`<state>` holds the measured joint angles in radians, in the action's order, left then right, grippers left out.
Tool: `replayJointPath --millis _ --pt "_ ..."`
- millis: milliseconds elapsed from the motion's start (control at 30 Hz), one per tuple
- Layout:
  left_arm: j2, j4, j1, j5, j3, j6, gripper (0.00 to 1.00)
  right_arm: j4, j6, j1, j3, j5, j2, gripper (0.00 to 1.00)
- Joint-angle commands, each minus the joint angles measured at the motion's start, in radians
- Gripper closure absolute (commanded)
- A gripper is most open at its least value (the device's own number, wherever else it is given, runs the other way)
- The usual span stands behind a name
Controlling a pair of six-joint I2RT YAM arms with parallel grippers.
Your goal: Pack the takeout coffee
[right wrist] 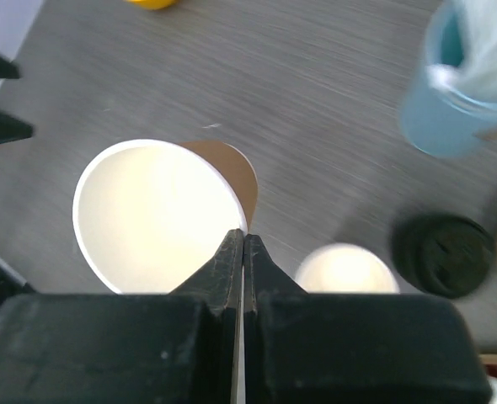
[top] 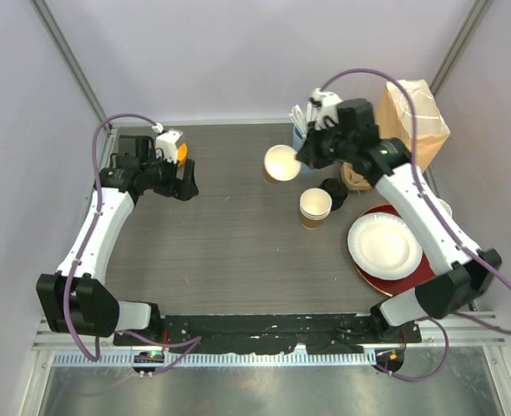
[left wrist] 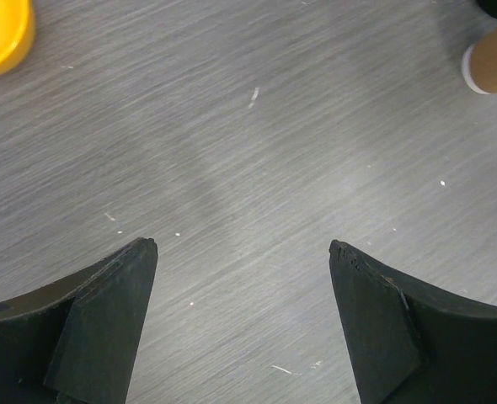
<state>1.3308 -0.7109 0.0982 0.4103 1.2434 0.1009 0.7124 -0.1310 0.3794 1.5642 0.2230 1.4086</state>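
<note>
The fingers of your right gripper (right wrist: 243, 241) are pinched tight on the near rim of an open paper cup (right wrist: 156, 215), one finger inside the white wall and one outside on the kraft-brown side. In the overhead view that paper cup (top: 281, 162) hangs tilted from the right gripper (top: 306, 156), its mouth turned up toward the camera, over the far middle of the table (top: 229, 243). It carries no lid. Just beside it, toward you, a short stack of cups (top: 315, 206) stands upright on the table, and a black lid (top: 333, 189) lies flat close behind the stack, apart from it. A blue cup (top: 299, 132) holding white wrapped straws stands behind your right gripper, with a brown paper bag (top: 414, 117) at the far right. White plates (top: 384, 245) rest on a red plate (top: 407, 279) on your right side. The fingers of your left gripper (left wrist: 243, 246) stand wide apart with nothing between them, hovering over bare table at the far left, well apart from the cups, with a yellow object (left wrist: 0, 34) just beyond.
</note>
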Motion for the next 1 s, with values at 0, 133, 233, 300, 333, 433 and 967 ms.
replayJointPath --millis 0,133,233,300,333,433,967 --pt "0.001 -0.001 0.003 -0.102 0.045 0.011 0.11 -0.035 -0.009 0.147 0.112 0.013 0.235 0.99" --pt "-0.004 -0.016 0.003 -0.131 0.034 0.023 0.11 -0.011 -0.009 0.177 0.178 0.029 0.403 0.99" --pt "-0.004 -0.015 0.003 -0.145 0.025 0.025 0.11 -0.019 -0.007 0.202 0.197 0.039 0.484 0.99" --pt "0.004 -0.013 0.003 -0.146 0.024 0.022 0.11 -0.045 -0.015 0.217 0.203 0.064 0.518 0.99" --pt "0.008 -0.013 0.003 -0.148 0.025 0.023 0.11 -0.053 -0.022 0.223 0.207 0.079 0.55 0.99" --pt "0.021 -0.016 0.003 -0.148 0.03 0.022 0.11 -0.05 -0.027 0.248 0.235 0.05 0.604 0.99" --pt "0.028 -0.013 0.003 -0.142 0.024 0.025 0.12 0.015 -0.038 0.364 0.384 -0.008 0.75 0.99"
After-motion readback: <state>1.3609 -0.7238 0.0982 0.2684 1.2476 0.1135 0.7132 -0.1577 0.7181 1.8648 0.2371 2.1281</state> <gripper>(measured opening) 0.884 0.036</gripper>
